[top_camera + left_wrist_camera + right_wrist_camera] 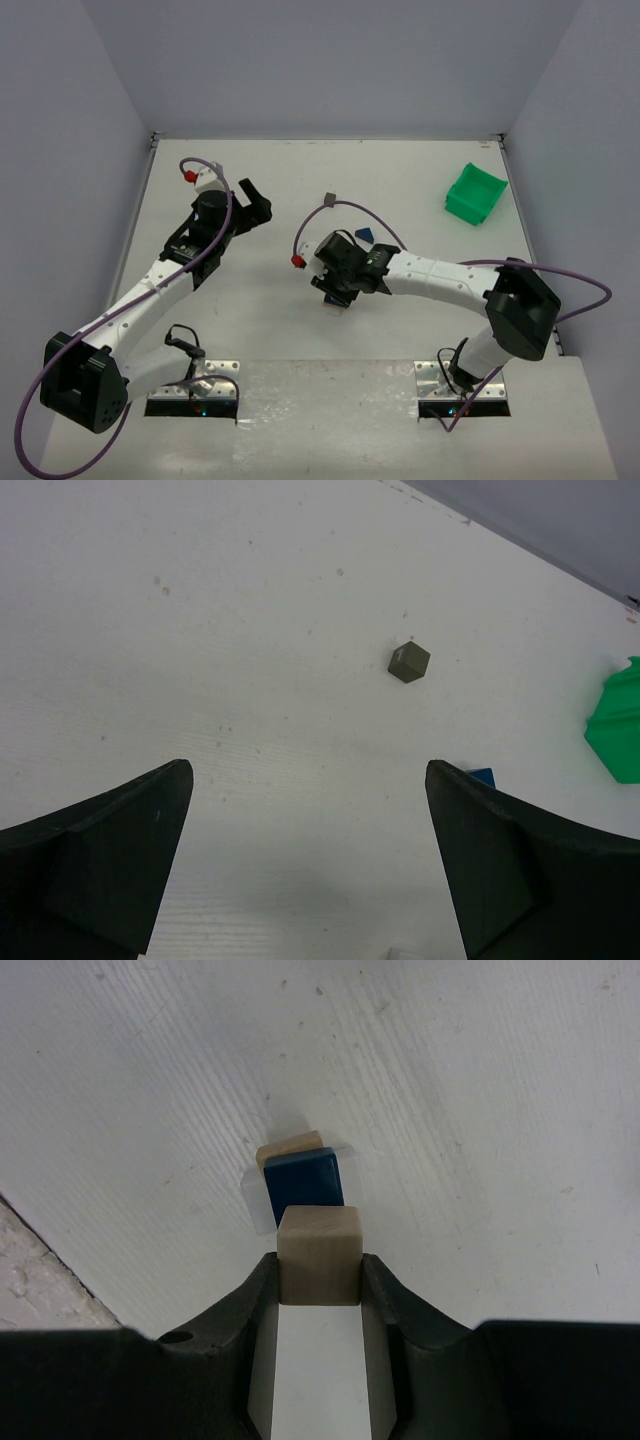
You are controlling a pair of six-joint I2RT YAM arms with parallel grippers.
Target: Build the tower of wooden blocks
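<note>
Gripping a tan block (318, 1242), the right hand (319, 1270) hovers, the blue block (303, 1182) atop the tower (290, 1146) just ahead

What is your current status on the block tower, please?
Left end effector open, empty. Right end effector shut on beige block, close by stack, blue block on top. Nothing in the way.

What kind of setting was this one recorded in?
Most likely a lab test cell for robots: a white table boxed in by plain pale walls, a left arm and a right arm bolted at its near edge, and props such as a small grey block and a green bin.
</note>
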